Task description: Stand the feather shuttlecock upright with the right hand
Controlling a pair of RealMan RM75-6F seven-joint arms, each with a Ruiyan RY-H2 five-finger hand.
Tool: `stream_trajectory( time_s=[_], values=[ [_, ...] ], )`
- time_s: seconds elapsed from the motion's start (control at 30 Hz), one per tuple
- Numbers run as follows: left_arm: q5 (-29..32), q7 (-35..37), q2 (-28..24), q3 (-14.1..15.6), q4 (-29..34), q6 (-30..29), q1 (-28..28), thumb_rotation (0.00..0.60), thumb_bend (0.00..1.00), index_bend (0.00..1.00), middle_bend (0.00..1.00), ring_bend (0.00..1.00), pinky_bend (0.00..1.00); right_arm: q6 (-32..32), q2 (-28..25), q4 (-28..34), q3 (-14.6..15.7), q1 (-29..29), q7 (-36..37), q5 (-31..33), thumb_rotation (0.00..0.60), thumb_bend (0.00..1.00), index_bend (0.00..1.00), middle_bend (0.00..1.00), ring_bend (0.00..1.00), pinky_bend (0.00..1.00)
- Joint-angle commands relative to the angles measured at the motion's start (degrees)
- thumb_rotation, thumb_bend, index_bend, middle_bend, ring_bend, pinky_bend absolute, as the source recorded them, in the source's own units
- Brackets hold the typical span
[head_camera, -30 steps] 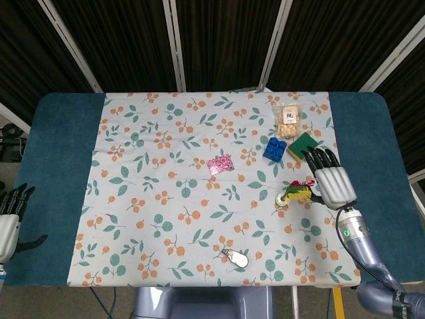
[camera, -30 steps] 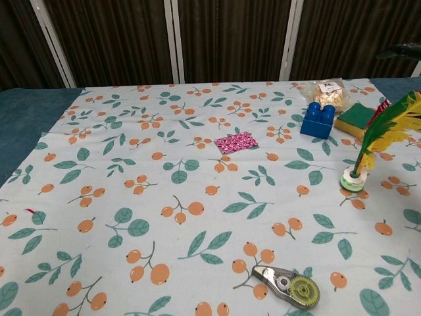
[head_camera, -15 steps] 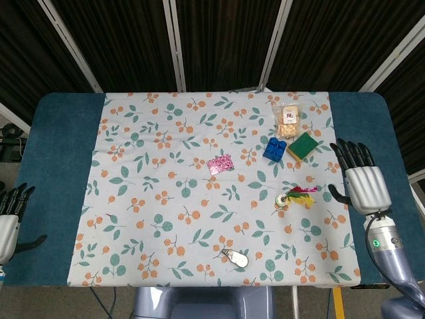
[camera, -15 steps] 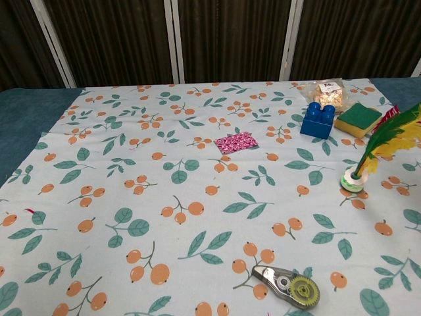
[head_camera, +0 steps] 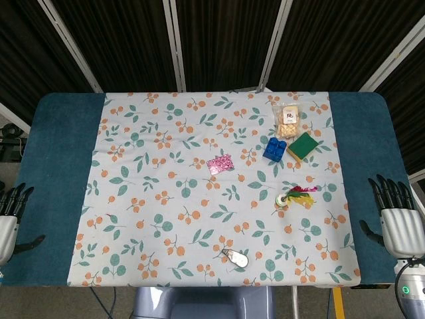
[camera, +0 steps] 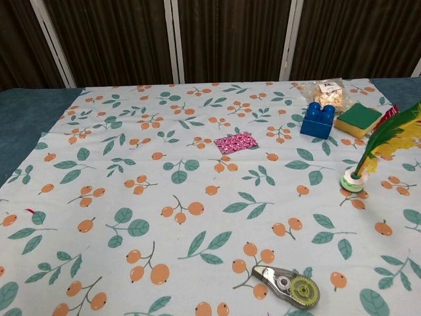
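The feather shuttlecock (head_camera: 294, 195) stands on its white base (camera: 352, 180) on the right part of the cloth, its green, yellow and red feathers (camera: 391, 135) leaning up and to the right. My right hand (head_camera: 397, 222) is open, fingers apart, over the blue table edge well to the right of the shuttlecock and apart from it. My left hand (head_camera: 9, 221) is open at the far left edge, holding nothing. Neither hand shows in the chest view.
A blue block (head_camera: 273, 150), a green-and-yellow sponge (head_camera: 302, 145) and a snack packet (head_camera: 287, 119) lie behind the shuttlecock. A pink foil wrapper (head_camera: 220, 163) is mid-cloth. A correction-tape dispenser (camera: 289, 287) lies near the front edge of the floral cloth (head_camera: 166, 219).
My right hand has let go of the shuttlecock and drawn back right and toward the front edge. The shuttlecock stays standing on its base, feathers tipping slightly lower.
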State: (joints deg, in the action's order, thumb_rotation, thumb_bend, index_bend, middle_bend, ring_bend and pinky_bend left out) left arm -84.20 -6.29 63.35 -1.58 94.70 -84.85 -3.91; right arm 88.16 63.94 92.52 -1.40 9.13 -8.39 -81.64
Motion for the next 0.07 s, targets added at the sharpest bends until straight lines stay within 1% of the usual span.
stream_trajectory(
  time_s=[0.03, 0.07],
  values=[
    [-0.1, -0.4, 0.3, -0.3, -0.5, -0.4, 0.0, 0.600, 0.11, 0.00, 0.00, 0.00, 0.00, -0.5, 1.0, -0.9, 0.3, -1.0, 1.0, 0.1, 0.600, 0.18, 0.03, 0.00, 0.00, 0.00],
    [0.0, -0.4, 0.4, -0.3, -0.6, -0.4, 0.0, 0.600, 0.12, 0.00, 0.00, 0.00, 0.00, -0.7, 1.0, -0.7, 0.1, -1.1, 1.1, 0.5, 0.600, 0.18, 0.03, 0.00, 0.00, 0.00]
  ],
)
